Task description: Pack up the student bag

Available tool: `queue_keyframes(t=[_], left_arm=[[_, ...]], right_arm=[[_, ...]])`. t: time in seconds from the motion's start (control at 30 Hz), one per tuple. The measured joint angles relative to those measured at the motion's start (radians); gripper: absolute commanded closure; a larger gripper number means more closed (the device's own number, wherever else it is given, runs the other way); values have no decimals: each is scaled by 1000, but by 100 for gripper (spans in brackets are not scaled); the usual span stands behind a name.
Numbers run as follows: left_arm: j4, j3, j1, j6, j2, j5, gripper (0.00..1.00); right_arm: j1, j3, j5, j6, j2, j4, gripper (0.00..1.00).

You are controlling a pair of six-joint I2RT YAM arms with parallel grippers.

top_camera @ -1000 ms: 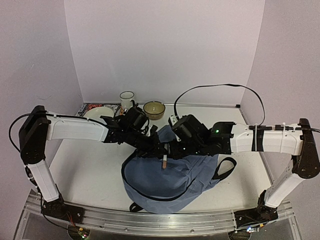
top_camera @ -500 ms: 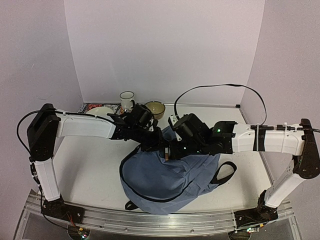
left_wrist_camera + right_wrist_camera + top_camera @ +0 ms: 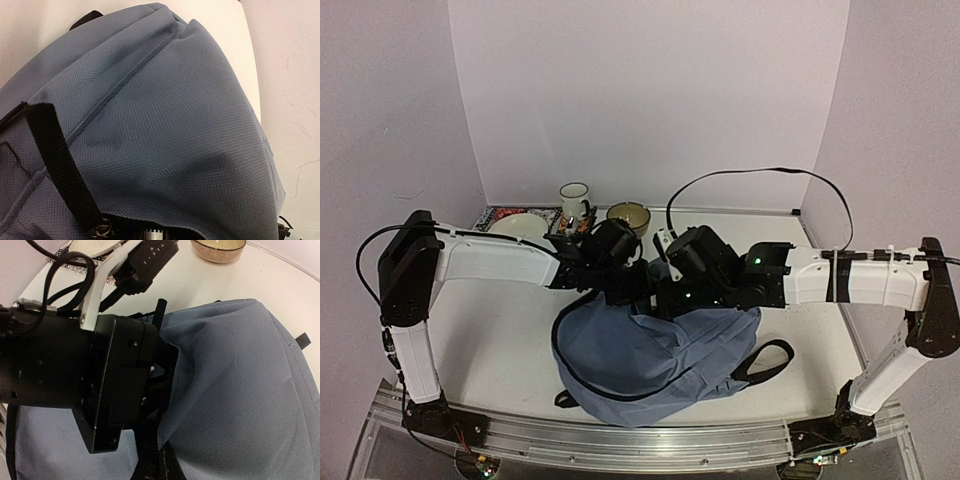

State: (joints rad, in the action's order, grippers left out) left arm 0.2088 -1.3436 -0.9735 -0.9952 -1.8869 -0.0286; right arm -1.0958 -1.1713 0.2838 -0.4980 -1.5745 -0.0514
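A white table (image 3: 490, 330) carries a small cluster of crockery along its far edge, left of the middle. A white mug (image 3: 574, 199) with a dark rim stands upright there. Just right of it sits a bowl (image 3: 629, 217), brown outside and yellowish-green within, also upright. Left of the mug, toward the far left corner, a white plate (image 3: 518, 225) lies on a flat printed mat (image 3: 503, 213) with a busy red-and-dark pattern; only part of each shows. Pale lilac walls (image 3: 650, 100) close the table in at the back and on both sides.
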Motion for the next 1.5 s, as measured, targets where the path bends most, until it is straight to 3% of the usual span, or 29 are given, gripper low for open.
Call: queue_keyframes(t=[0.43,0.63,0.97,1.33,1.5], left_arm=[[-6,8,-43,-28,-18,32,58],[7,114,-46,-6,143,71,50],[47,270,-16,-1,382,130,46],[96,278,128,26,343,95,41],[108,222,144,68,253,61,40]], right_arm=[[-15,18,33,-4,4,17,97],[-21,58,37,-23,19,52,98],[-26,116,8,-61,19,88,97],[-32,183,-109,-99,-33,112,79],[-34,171,-114,-81,-38,84,61]])
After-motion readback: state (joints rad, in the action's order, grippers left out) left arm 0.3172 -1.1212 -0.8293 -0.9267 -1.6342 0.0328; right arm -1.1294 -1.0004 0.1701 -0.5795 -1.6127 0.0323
